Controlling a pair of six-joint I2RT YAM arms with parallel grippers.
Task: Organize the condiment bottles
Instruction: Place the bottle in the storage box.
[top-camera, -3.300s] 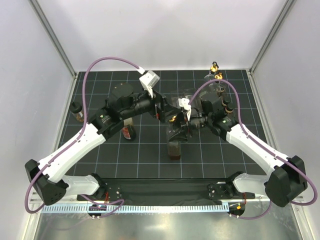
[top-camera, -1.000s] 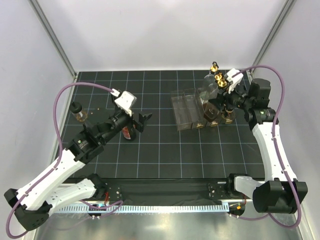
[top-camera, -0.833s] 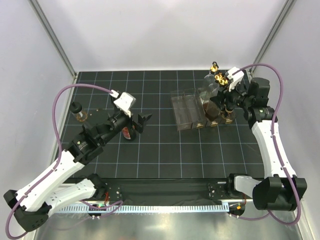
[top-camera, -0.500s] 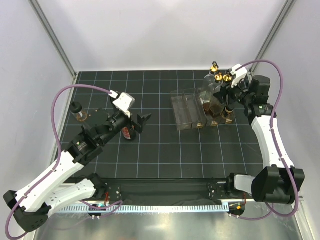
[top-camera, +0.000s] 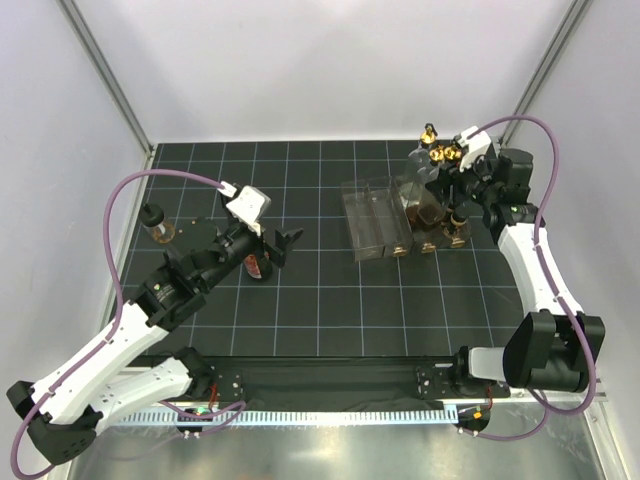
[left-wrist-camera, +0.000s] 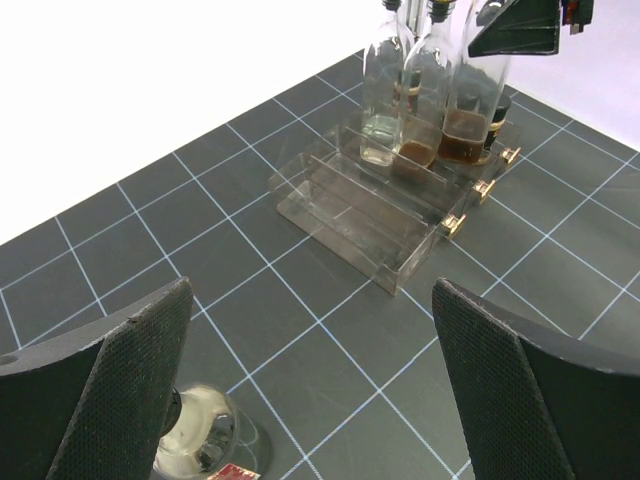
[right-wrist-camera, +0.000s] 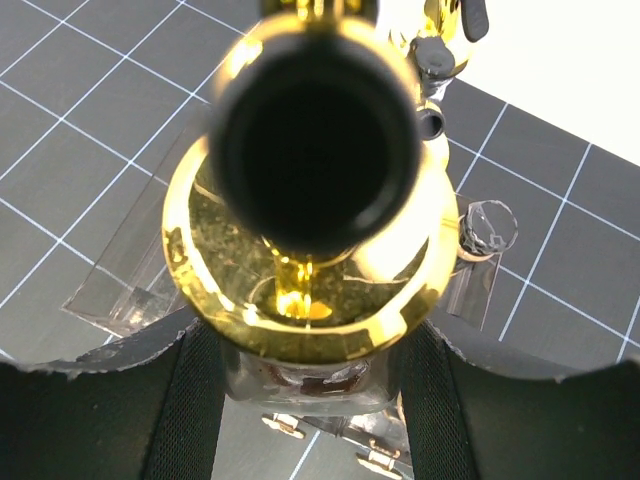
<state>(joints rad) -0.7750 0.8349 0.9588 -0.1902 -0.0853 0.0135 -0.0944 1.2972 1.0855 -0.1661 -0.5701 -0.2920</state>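
My right gripper (top-camera: 455, 165) is shut on the upper body of a tall clear bottle with a gold pourer top (right-wrist-camera: 315, 140), which holds brown liquid. My pads (right-wrist-camera: 195, 400) press its body from both sides. It stands with two more tall clear bottles (left-wrist-camera: 385, 90) at the far end of the clear rack (left-wrist-camera: 370, 215). My left gripper (left-wrist-camera: 310, 290) is open and empty above the mat, beside the black-capped bottle with a red label (top-camera: 258, 265), whose cap shows by my left finger (left-wrist-camera: 205, 440). A small dark black-capped bottle (top-camera: 155, 222) stands at the far left.
The clear divided rack (top-camera: 378, 218) lies right of centre with gold latches (left-wrist-camera: 455, 222) on its near side. A gold-topped bottle (top-camera: 429, 133) stands at the mat's back edge. White walls and metal posts close in the black gridded mat (top-camera: 330, 300).
Since 3.3 s ago both arms have drawn apart from the middle. Over the last second my right gripper has shifted slightly back with the tall bottle; my left arm has barely moved.
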